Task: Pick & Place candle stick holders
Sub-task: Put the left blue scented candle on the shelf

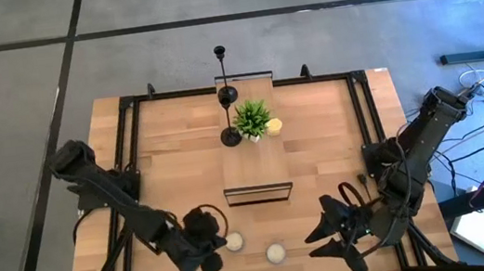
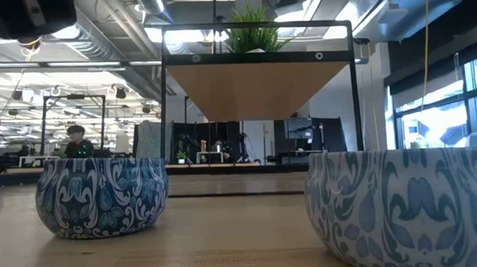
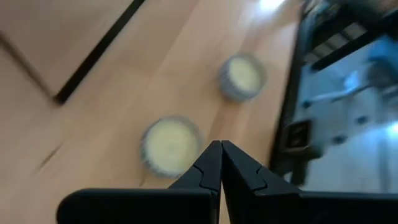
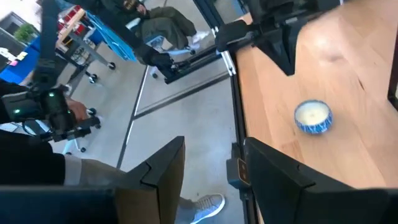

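The black candle stick holders stand upright in a row at the table's far middle, beside a green potted plant; I cannot tell them apart from above. My left gripper is shut and empty near the table's near edge, just left of a white candle in a blue patterned bowl. In the left wrist view the shut fingertips are above that candle. My right gripper is open and empty at the near right; the right wrist view shows it over the table's edge.
A raised wooden shelf on a black frame stands mid-table, with the plant and a yellow candle on it. A second bowl candle sits near the front edge. Both bowls show in the low view. A person is beyond the table.
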